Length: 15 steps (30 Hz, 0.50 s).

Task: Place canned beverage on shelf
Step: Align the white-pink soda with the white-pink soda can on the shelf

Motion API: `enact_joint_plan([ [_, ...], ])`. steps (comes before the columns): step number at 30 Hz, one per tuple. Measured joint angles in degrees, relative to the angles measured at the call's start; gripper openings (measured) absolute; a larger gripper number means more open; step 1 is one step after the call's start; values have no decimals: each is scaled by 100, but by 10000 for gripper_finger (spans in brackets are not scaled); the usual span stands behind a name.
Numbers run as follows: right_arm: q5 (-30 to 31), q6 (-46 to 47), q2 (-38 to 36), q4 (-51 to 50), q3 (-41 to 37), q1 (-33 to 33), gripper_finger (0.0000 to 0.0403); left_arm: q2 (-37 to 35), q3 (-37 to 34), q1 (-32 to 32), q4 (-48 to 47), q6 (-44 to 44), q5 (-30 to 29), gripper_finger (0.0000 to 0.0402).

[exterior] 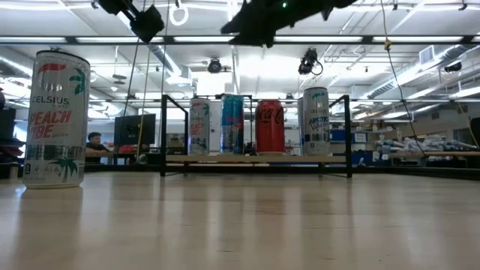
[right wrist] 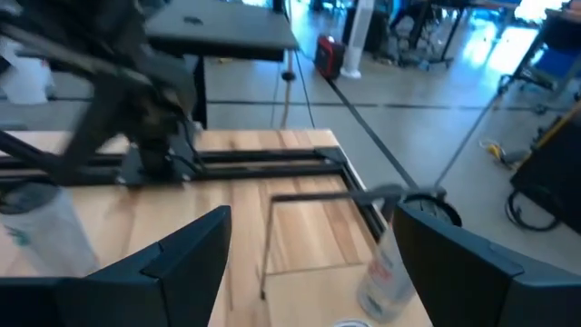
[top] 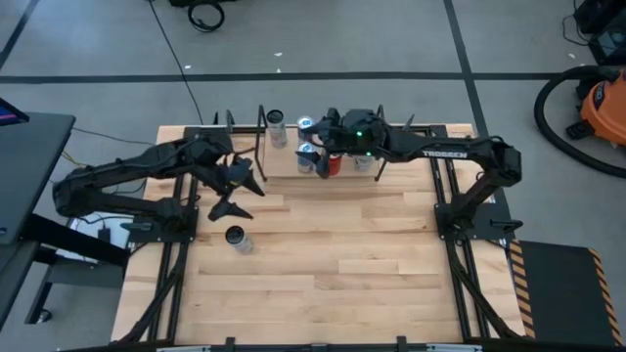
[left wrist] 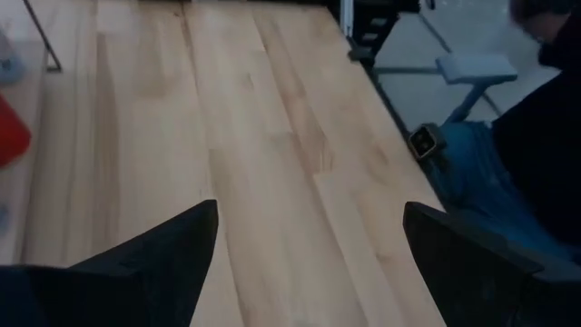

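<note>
The shelf [exterior: 255,158], a light board between black rod end frames, stands at the table's far middle [top: 284,171]. Several cans stand on it, among them a red one [exterior: 270,126]. A white Celsius can [exterior: 56,120] stands upright on the tabletop at the near left [top: 236,239]. My right gripper [top: 318,142] is open and empty above the shelf's cans; its wrist view [right wrist: 309,254] shows the shelf's end frame [right wrist: 309,195] ahead. My left gripper [top: 240,191] is open and empty above the table, left of the shelf and far of the Celsius can; its wrist view [left wrist: 309,245] shows bare wood.
The arms' black base frames run along the table's left [top: 166,230] and right [top: 460,230] sides. A person's arm and leg [left wrist: 508,154] show beyond the table's edge in the left wrist view. Bare wood [top: 342,274] lies across the near half.
</note>
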Motion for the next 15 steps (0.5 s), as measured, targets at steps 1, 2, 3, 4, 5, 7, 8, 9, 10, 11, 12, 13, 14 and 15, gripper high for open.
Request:
enact_joint_plan([
  [1,-1,0,-79,-20,0,49,316,0,0,-91,-49,-81,-124,354],
  [2,-1,0,-171,-58,0,91,316,0,0,-188,-106,-142,-251,354],
  [3,-1,0,-267,-112,0,135,316,0,0,-283,-197,-219,-398,354],
  [4,0,0,-364,-156,2,178,316,0,0,-388,-298,-261,-560,354],
  [5,-1,0,-462,-230,2,218,316,0,0,-494,-366,-330,-728,354],
  [7,-1,0,-636,-356,2,301,316,0,0,-700,-494,-469,-1011,354],
  [8,-1,2,-716,-440,2,337,316,0,-1,-793,-521,-544,-1109,354],
  [9,-1,2,-791,-503,2,373,316,0,-2,-880,-521,-638,-1180,354],
  [10,0,2,-867,-563,2,410,316,0,-2,-961,-522,-714,-1232,354],
  [11,1,2,-931,-608,2,444,315,0,-2,-1040,-525,-830,-1286,354],
  [12,1,2,-988,-668,2,477,315,0,-2,-1111,-535,-890,-1341,354],
  [13,-1,4,-1036,-743,2,512,315,0,-2,-1182,-549,-971,-1387,354],
  [14,1,5,-1070,-804,2,545,315,0,-2,-1246,-570,-1023,-1439,354],
  [15,1,7,-1100,-900,2,576,315,0,-1,-1313,-599,-1123,-1484,354],
])
